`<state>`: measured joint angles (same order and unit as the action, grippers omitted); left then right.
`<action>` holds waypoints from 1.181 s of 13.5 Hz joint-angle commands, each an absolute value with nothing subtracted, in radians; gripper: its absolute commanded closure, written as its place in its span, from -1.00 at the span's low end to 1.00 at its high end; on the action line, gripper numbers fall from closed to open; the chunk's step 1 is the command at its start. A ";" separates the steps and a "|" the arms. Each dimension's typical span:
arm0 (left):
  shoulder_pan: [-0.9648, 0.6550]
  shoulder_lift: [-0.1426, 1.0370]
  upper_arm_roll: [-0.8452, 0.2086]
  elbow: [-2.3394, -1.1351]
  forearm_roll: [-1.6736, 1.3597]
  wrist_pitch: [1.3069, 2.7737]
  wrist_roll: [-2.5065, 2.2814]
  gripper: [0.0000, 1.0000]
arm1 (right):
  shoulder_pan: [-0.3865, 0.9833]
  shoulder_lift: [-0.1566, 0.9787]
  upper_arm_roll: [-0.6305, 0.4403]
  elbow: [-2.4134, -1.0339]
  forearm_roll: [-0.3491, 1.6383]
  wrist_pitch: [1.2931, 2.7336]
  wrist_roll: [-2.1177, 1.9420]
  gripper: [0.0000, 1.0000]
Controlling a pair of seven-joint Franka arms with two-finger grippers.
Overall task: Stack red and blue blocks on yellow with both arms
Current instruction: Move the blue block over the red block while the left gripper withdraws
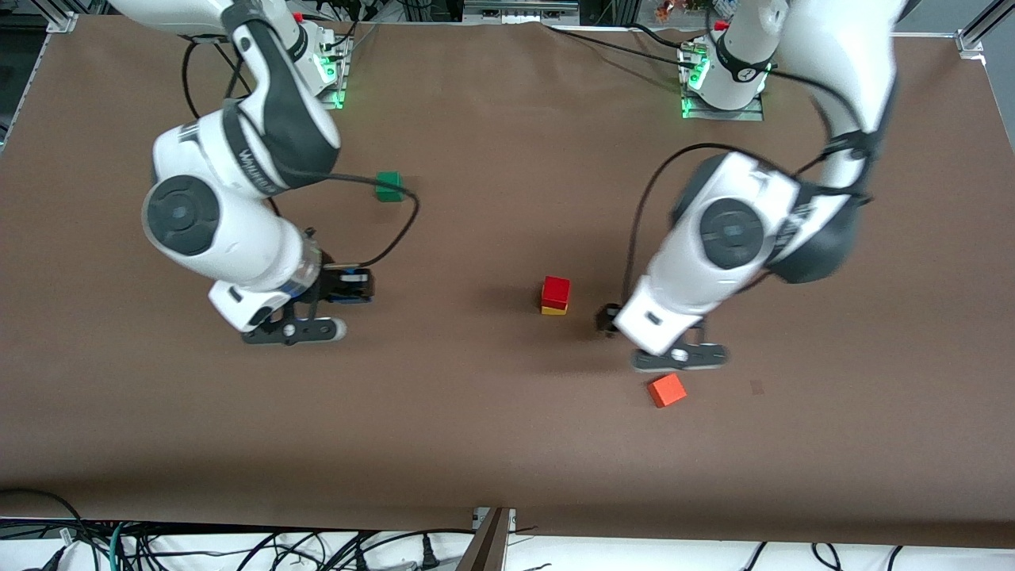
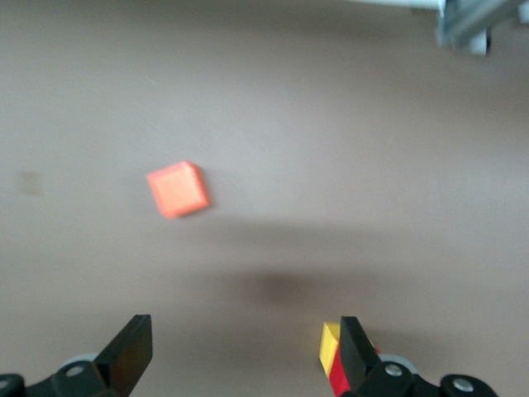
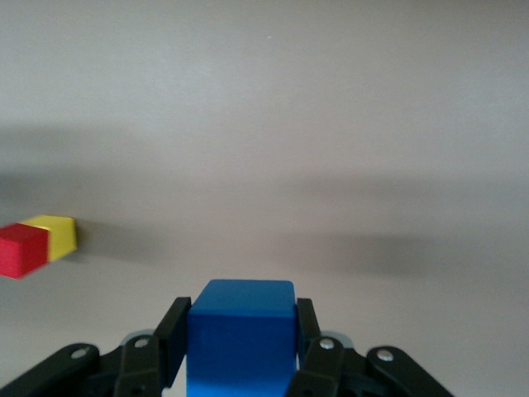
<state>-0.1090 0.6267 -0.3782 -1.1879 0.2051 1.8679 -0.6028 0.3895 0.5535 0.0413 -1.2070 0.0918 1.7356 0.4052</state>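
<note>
Red cube sits on yellow cube, frame centre; blue cube is clamped in the right gripper.
Five cubes, one per colour: red, yellow, blue, green cube upper-middle of the front view, orange cube lower-right of centre. Two grippers: left gripper has its fingers spread wide and empty, just beside the stack toward the left arm's end; right one over bare brown table, centre-left.
</note>
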 commanded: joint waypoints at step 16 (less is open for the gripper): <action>0.175 0.290 -0.215 -1.291 0.108 1.489 -0.058 -1.00 | 0.837 0.882 0.005 -0.999 -0.063 2.129 1.086 0.27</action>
